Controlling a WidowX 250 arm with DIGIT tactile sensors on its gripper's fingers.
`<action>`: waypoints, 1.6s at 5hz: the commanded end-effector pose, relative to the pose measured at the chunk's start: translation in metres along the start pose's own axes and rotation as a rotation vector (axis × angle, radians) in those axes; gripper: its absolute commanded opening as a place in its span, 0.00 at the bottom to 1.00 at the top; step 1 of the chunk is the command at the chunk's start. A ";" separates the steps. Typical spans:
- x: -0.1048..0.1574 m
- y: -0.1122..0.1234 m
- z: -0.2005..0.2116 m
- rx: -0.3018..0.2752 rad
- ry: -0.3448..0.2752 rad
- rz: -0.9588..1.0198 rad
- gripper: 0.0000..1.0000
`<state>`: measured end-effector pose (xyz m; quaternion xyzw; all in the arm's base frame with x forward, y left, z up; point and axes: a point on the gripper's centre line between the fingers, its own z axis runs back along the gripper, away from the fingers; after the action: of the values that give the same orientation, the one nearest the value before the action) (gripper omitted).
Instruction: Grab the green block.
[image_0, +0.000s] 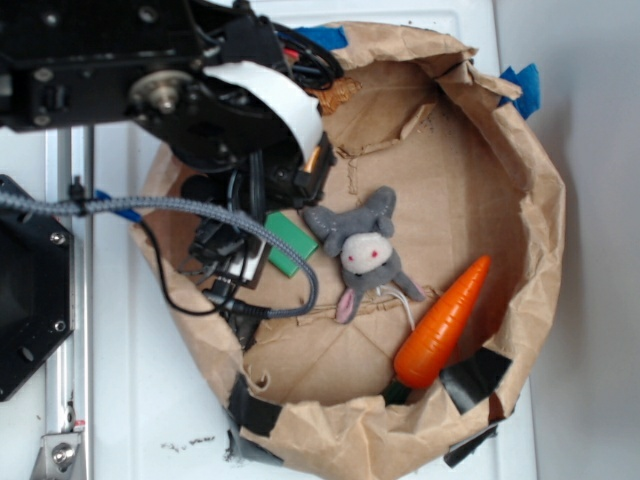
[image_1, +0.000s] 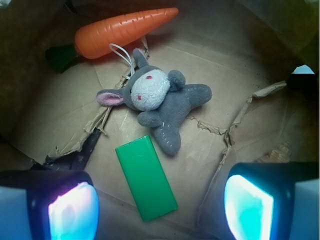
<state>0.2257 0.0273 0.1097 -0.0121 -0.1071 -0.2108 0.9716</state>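
- Pincer (image_1: 160, 205) fingers are seen spread wide apart at the bottom of the wrist view, and nothing is held between them.
- One finger (image_1: 70, 210) is seen at the bottom left corner and the other at the bottom right, both glowing light blue.
- The green block (image_1: 145, 177) is laid flat on the brown paper floor between the two fingers, but it is not touched by either one.
- The block is turned a little, with its far end near the leg of the grey bunny toy (image_1: 157, 102).
- The bunny toy is laid on its back, just past the block.
- An orange toy carrot (image_1: 122, 30) is laid past the bunny, close to its head.
- All three things are kept inside a big brown paper bag (image_0: 540, 200) with rolled-down sides.
- In the exterior view, the black robot arm (image_0: 200, 110) is hung over the left part of the bag, and most of the green block (image_0: 292, 245) can be seen beside the bunny.
- The bag is set on a white bench (image_0: 140, 400).
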 end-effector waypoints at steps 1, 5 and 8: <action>-0.002 -0.006 -0.007 0.018 -0.010 -0.112 1.00; -0.003 -0.017 -0.060 -0.136 0.052 -0.476 1.00; 0.004 -0.018 -0.075 -0.123 0.038 -0.457 1.00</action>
<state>0.2373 0.0064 0.0327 -0.0491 -0.0633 -0.4219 0.9031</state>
